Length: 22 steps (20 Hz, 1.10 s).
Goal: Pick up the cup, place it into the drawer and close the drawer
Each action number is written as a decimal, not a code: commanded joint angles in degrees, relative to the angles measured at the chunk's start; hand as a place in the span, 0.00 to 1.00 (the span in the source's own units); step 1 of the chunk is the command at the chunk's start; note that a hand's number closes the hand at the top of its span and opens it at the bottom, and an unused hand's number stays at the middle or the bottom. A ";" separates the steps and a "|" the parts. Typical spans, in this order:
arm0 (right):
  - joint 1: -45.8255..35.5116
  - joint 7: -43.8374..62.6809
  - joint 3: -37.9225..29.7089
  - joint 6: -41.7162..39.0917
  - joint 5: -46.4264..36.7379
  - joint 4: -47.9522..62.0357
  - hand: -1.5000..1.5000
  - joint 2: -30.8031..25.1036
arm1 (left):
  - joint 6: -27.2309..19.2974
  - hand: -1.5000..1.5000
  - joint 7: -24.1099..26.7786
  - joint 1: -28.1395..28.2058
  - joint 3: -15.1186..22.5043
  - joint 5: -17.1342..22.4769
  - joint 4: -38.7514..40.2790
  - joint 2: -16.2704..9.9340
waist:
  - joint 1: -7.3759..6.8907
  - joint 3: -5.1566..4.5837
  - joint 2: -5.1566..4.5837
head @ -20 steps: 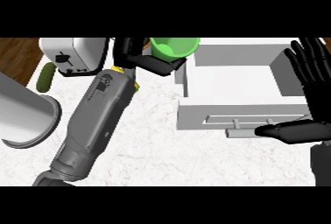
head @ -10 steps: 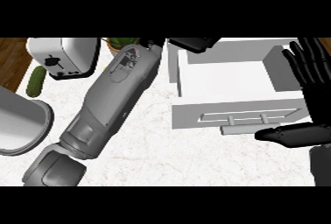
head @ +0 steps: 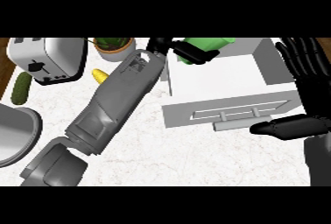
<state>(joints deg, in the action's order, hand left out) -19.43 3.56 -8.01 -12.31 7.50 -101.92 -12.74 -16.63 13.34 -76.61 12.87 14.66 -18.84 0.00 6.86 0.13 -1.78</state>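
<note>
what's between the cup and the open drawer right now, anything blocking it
Nothing visible blocks it. The left hand is curled round the green cup at the far rim of the open drawer, whose white inside shows bare below it. The right hand rests open at the drawer's right side, outside it.

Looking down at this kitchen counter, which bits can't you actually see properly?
- Green cup, head view: the left hand curls round it, hiding its lower part.
- Yellow item: the left forearm covers only its lower end.
- Grey round vessel: cut off by the left edge.
- Potted plant: its top runs out of view.
- Drawer: whether the cup touches its floor cannot be told.
- Right hand: rests open at the right edge.
</note>
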 commanded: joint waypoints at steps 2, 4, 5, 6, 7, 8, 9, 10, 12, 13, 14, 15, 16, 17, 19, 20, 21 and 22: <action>-2.74 -0.36 1.39 -0.75 -0.09 0.92 0.00 0.21 | 2.07 1.00 -2.36 -0.11 4.70 1.80 2.97 0.00 | 3.24 0.04 -0.87; -1.28 0.63 1.66 -1.39 0.83 -0.27 0.00 0.28 | 1.60 1.00 -1.83 2.16 6.92 2.26 2.87 0.00 | 3.16 0.01 -0.35; 0.20 -1.61 2.49 -1.63 0.28 0.28 0.00 1.35 | 2.04 0.00 -1.81 1.51 6.89 2.74 2.66 0.00 | 4.32 0.05 -0.83; -3.70 -0.42 2.04 -1.59 0.47 1.67 0.00 0.39 | 2.11 0.00 -0.55 1.61 7.28 3.05 2.17 0.00 | 4.15 0.00 -1.19; -2.33 0.33 2.21 -1.98 1.60 -0.60 0.00 0.66 | 2.17 0.00 1.34 3.80 6.40 4.27 2.32 0.00 | 5.03 -0.05 -1.16; -2.73 -1.07 1.94 -2.98 1.61 0.65 0.00 0.01 | 1.74 0.00 2.50 4.08 6.04 5.99 0.50 0.00 | 4.59 -0.04 -1.05; -4.05 0.70 3.24 -3.26 2.56 1.25 0.00 0.90 | 1.82 0.00 3.17 4.68 6.54 7.05 -0.59 0.00 | 4.44 -0.08 -0.97; -4.02 0.60 4.81 -4.81 3.75 1.82 0.00 1.75 | 1.91 0.00 2.36 3.67 5.68 8.58 -0.93 0.00 | 4.19 -0.07 -1.00; -2.64 -0.78 5.78 -8.60 6.90 1.03 0.00 1.73 | 1.51 0.00 4.24 3.79 4.09 11.12 -1.76 0.00 | 5.53 -0.03 -1.28; -4.23 1.50 7.94 -9.15 7.42 0.93 1.00 2.41 | 1.65 0.00 4.21 3.63 4.63 12.19 -2.71 0.00 | 5.23 -0.10 -0.98; -3.04 0.35 8.21 -12.07 9.22 0.24 1.00 1.55 | 3.14 0.00 8.32 6.13 4.25 12.87 -3.22 0.00 | 5.28 -0.11 -1.20; -3.43 0.52 10.17 -13.58 9.95 -0.16 1.00 2.10 | 3.39 0.00 7.01 4.15 3.75 14.69 -4.51 0.00 | 5.28 -0.11 -0.85; -3.50 1.82 11.16 -16.11 11.41 0.20 1.00 0.95 | 3.88 0.00 9.63 5.36 3.22 15.59 -4.92 0.00 | 4.89 -0.16 -1.02; -4.20 2.47 11.21 -16.23 12.63 0.24 1.00 1.29 | 3.07 0.00 10.32 3.94 2.56 16.25 -4.64 0.00 | 4.47 -0.15 -1.00; -2.47 4.14 13.08 -20.62 13.14 0.82 1.00 -1.68 | 2.52 0.00 12.45 4.66 1.82 18.25 -4.92 0.00 | 3.67 -0.14 -0.68; -3.14 6.34 15.57 -20.81 11.13 0.09 1.00 -2.21 | 1.54 0.00 14.24 6.79 2.26 19.11 -4.96 0.00 | 3.17 -0.23 -0.40; -2.34 7.34 16.33 -23.47 10.35 -0.73 1.00 -5.09 | 1.02 0.00 13.50 5.26 2.14 19.47 -5.14 0.00 | 2.57 -0.20 0.12; -1.29 8.24 16.87 -24.64 8.82 -0.73 1.00 -7.05 | -0.35 0.00 15.25 6.49 2.43 19.89 -5.18 0.00 | 2.31 -0.19 0.25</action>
<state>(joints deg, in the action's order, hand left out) -22.04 8.51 5.37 -31.56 17.76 -101.97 -15.21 -14.98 25.14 -71.32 15.58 31.87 -23.28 0.00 10.31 -0.04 -2.19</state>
